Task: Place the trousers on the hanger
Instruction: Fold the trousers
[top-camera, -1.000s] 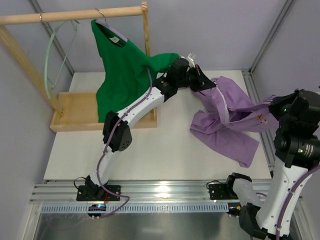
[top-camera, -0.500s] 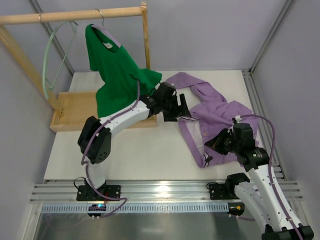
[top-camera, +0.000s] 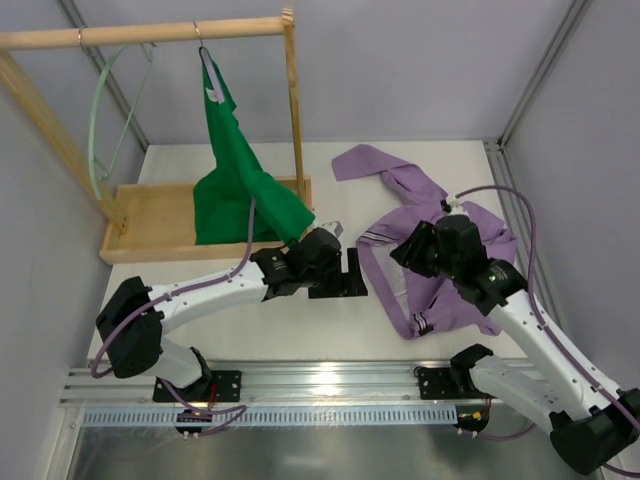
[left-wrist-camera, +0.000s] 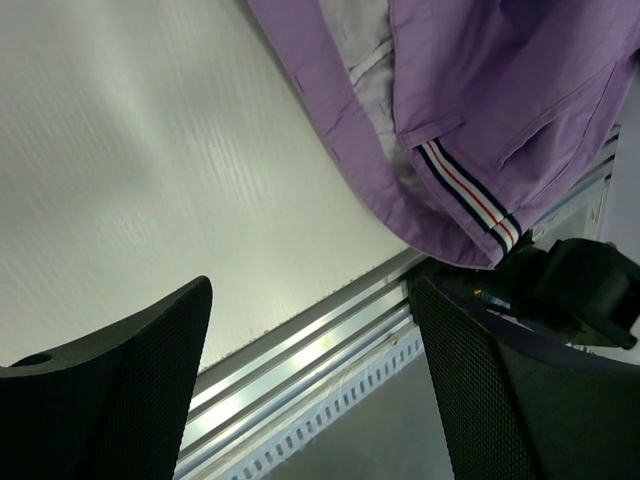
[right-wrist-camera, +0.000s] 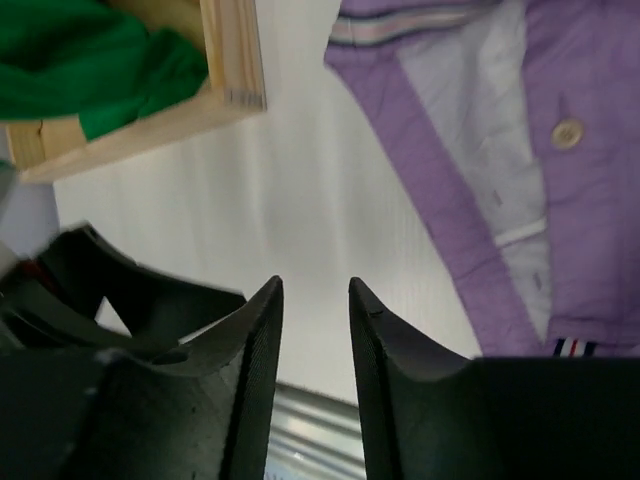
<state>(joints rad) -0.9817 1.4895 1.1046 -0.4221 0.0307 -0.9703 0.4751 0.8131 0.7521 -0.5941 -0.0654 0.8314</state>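
Since the earlier frame, the trousers (top-camera: 395, 180) are let go and now lie crumpled on the table (top-camera: 250, 320), at its right. The left pincer (top-camera: 352, 273) is spread wide and empty, just left of them. The right pincer (top-camera: 408, 248) is slightly parted, empty, over the open front. The hanger (top-camera: 97, 130) is hung on the rail (top-camera: 140, 32), well apart.

Left arm (top-camera: 210, 290) n right arm (top-camera: 545, 335): white shells w/ black joints, purple cables alongside, black bases on the alu rail (top-camera: 320, 382), fingers (left-wrist-camera: 130, 390) black w/ dotted texture.

lilac trousers (top-camera: 400, 185) crumpled, mint hanger (top-camera: 91, 135) hanging
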